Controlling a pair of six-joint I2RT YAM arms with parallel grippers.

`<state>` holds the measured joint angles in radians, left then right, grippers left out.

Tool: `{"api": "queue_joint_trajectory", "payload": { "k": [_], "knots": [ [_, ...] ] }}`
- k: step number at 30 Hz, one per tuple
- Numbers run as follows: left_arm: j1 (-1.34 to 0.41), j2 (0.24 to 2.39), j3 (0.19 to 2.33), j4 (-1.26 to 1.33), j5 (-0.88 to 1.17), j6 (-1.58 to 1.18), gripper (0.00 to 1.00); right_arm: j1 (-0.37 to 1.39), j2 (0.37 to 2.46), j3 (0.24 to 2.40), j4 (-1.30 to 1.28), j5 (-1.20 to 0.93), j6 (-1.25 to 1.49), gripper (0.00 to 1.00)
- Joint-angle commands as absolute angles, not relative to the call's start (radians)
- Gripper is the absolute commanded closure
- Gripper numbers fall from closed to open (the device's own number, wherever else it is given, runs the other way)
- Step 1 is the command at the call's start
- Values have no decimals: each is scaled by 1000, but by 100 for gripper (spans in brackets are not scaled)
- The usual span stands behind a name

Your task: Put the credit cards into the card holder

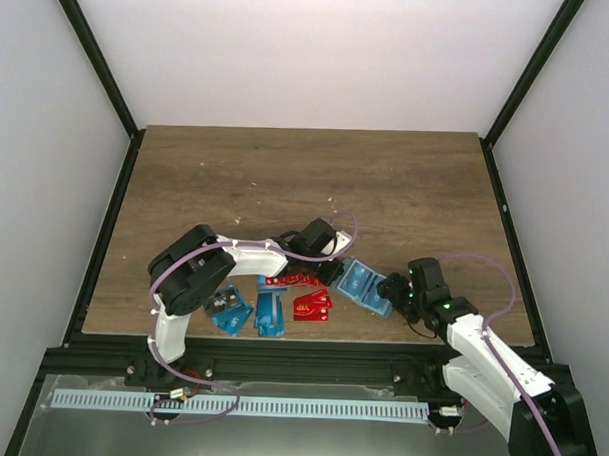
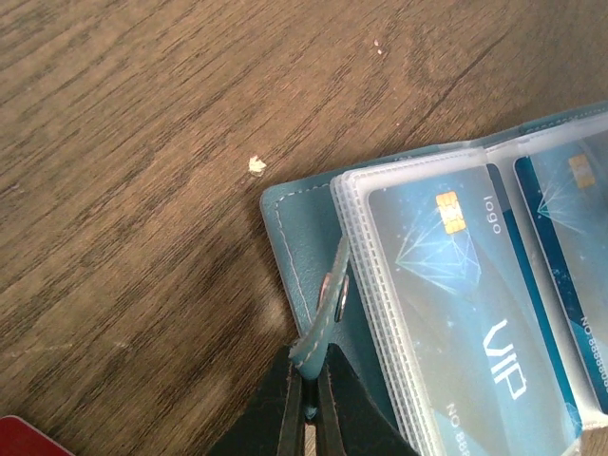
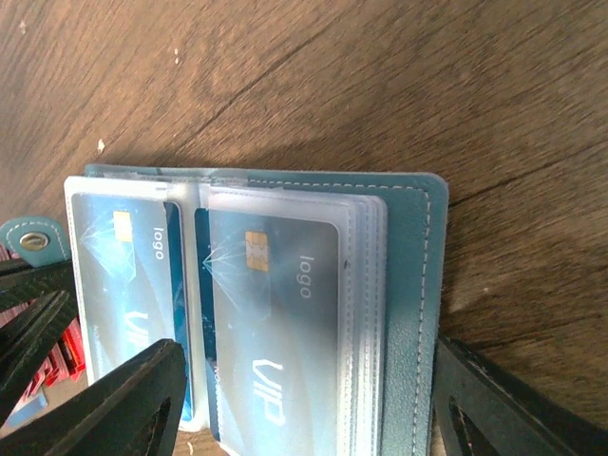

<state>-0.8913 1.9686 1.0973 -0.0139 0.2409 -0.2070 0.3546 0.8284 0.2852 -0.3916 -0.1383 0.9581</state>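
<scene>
The teal card holder [image 1: 365, 286] lies open on the table, with blue cards [image 3: 275, 313] in its clear sleeves. My left gripper [image 1: 330, 272] is shut on the holder's snap strap [image 2: 328, 304], at the holder's left edge [image 2: 294, 228]. My right gripper [image 1: 392, 289] is open, its fingers [image 3: 142, 399] standing either side of the holder's right half [image 3: 418, 275], not gripping it. Loose red cards [image 1: 312, 306] and blue cards [image 1: 271, 312] lie on the table to the left of the holder.
More loose cards lie near the front edge, blue ones [image 1: 228, 309] at the left and red ones [image 1: 293, 280] under my left arm. A red card corner [image 2: 24, 439] shows beside my left gripper. The black frame rail [image 1: 300, 353] runs along the table's front.
</scene>
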Motion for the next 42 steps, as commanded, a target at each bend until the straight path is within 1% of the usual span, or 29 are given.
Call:
{"api": "queue_joint_trajectory", "payload": {
  "k": [1, 9, 25, 34, 42],
  "knots": [
    [-903, 1986, 1085, -3, 300, -215, 96, 353, 784, 292, -311, -240, 945, 28],
    [-903, 1990, 1085, -6, 298, -215, 96, 352, 765, 319, -276, -312, 930, 29],
    [-903, 1997, 1093, -19, 283, -216, 96, 354, 804, 353, -242, -395, 928, 31],
    [-903, 2012, 1107, -31, 285, -225, 96, 377, 892, 388, -172, -427, 934, 31],
    [-901, 2023, 1101, -20, 307, -277, 96, 401, 1015, 402, -76, -417, 938, 31]
  ]
}}
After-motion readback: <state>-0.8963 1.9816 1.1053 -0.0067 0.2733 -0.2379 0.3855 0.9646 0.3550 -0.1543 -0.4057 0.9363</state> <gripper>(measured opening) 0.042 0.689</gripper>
